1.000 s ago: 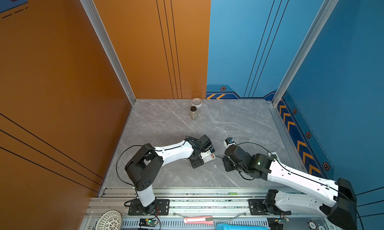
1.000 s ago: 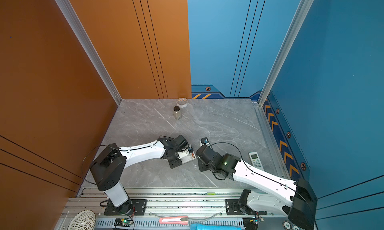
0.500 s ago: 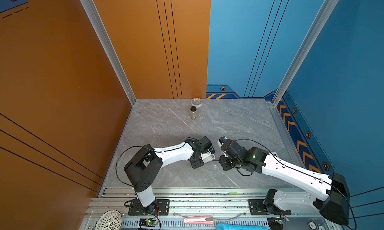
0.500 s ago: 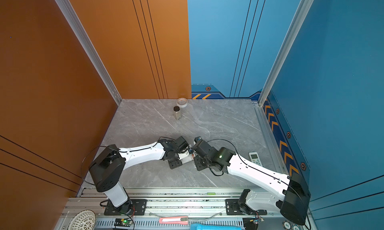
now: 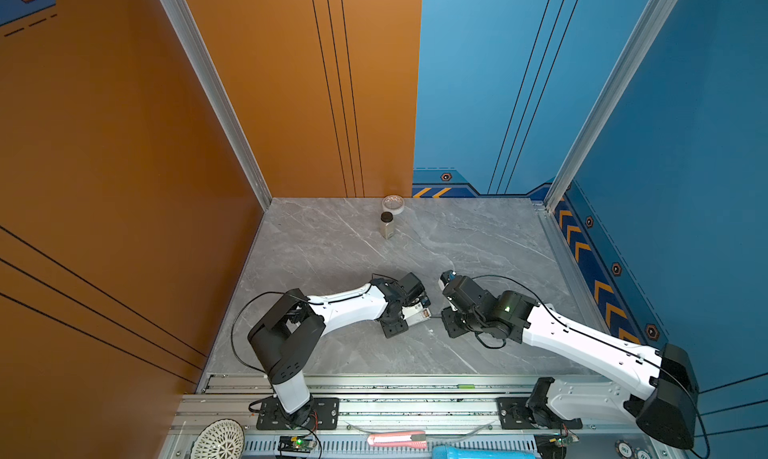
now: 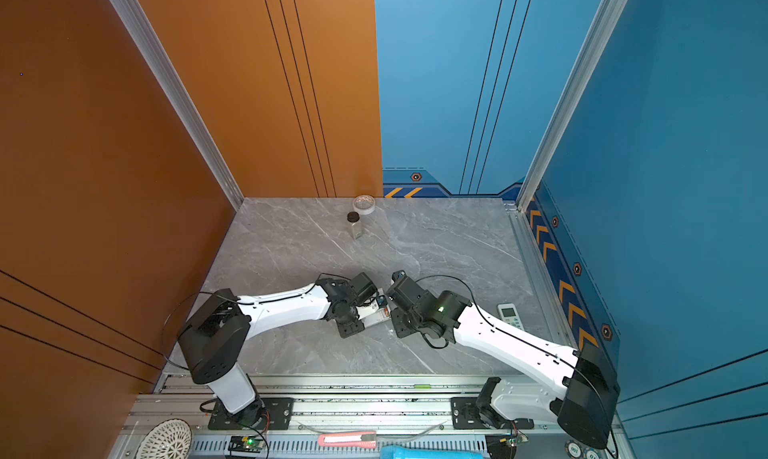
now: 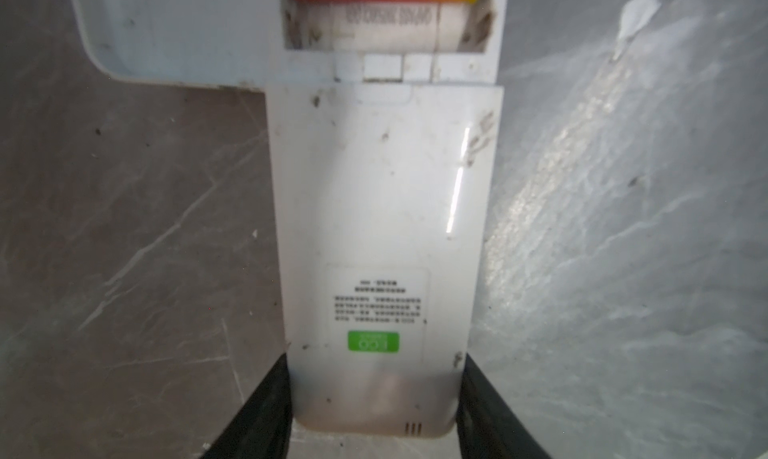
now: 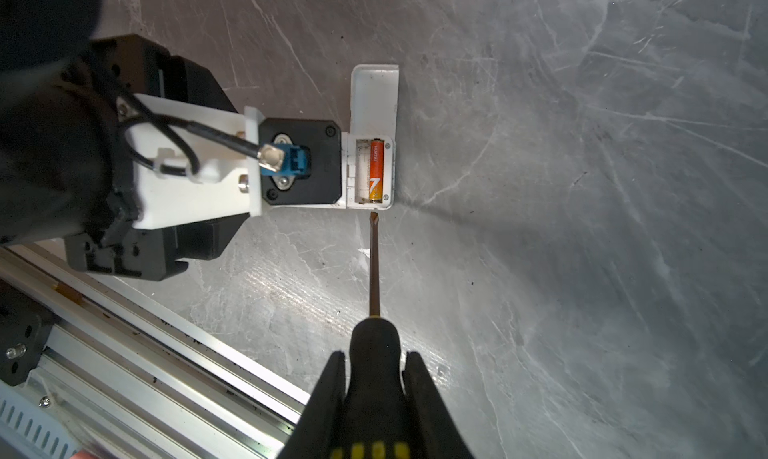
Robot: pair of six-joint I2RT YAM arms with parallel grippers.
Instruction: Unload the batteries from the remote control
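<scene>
Both gripping | left claw: remote control | right claw: screwdriver | orange-red battery seated

Left gripper is clamping, jaws half apart; right gripper is squeezing nearly closed; both are hanging low, close together.
</scene>
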